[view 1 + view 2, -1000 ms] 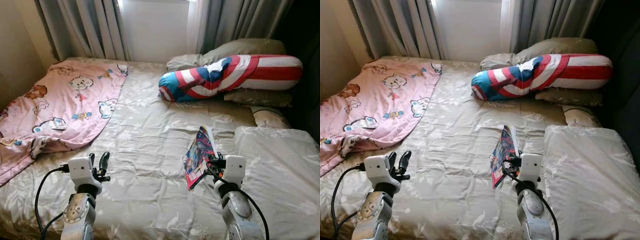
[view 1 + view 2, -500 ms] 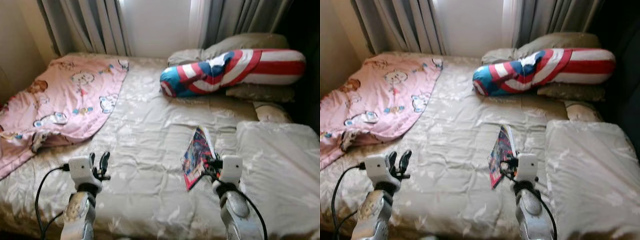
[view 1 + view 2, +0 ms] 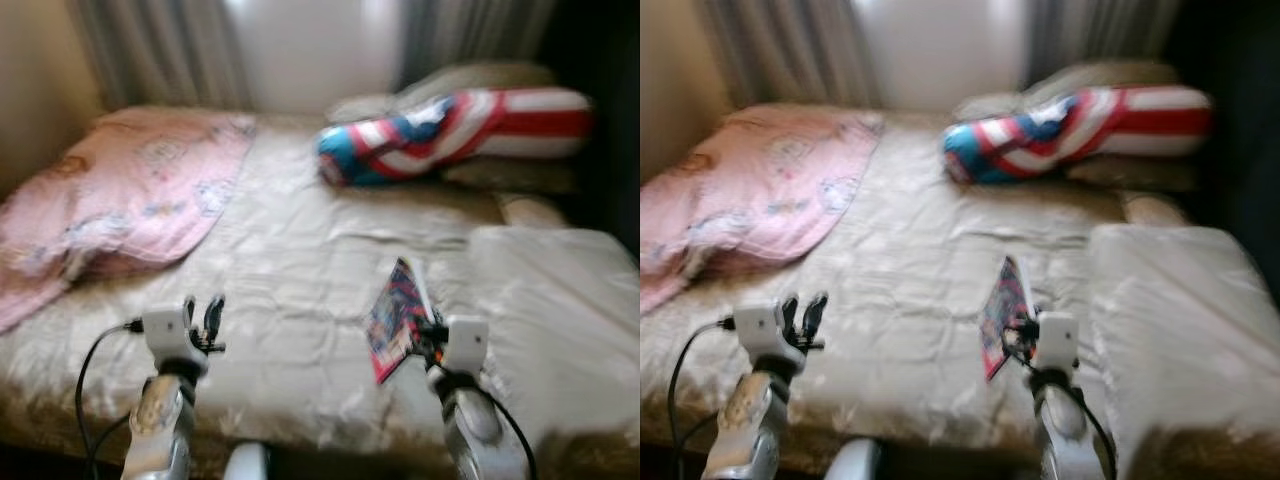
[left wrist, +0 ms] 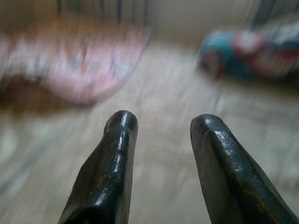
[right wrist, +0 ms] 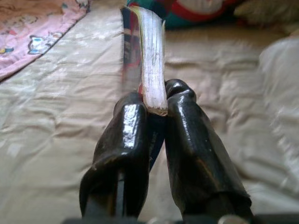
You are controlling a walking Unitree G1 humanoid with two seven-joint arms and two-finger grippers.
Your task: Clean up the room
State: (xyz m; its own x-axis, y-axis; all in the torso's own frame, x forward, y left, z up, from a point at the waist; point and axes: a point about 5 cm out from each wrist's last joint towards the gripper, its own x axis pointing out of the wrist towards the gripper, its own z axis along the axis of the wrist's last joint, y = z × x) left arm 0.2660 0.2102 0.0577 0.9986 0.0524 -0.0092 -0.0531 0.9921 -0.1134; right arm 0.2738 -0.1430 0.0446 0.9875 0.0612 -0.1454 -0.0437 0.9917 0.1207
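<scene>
1. The view has drawn back from the bed (image 3: 300, 260), now blurred.
2. Right gripper (image 5: 156, 105) pinches the comic book (image 3: 398, 315) upright, at five o'clock.
3. Left gripper (image 4: 161, 123) hovers spread, empty.
4. Best carried steadily, grip firm.

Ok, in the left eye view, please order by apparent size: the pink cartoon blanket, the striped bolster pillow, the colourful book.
1. Pink cartoon-print blanket.
2. Red, white and blue striped bolster pillow.
3. Colourful thin book in the right end effector; it sits nearer the camera, yet looks smallest.
</scene>
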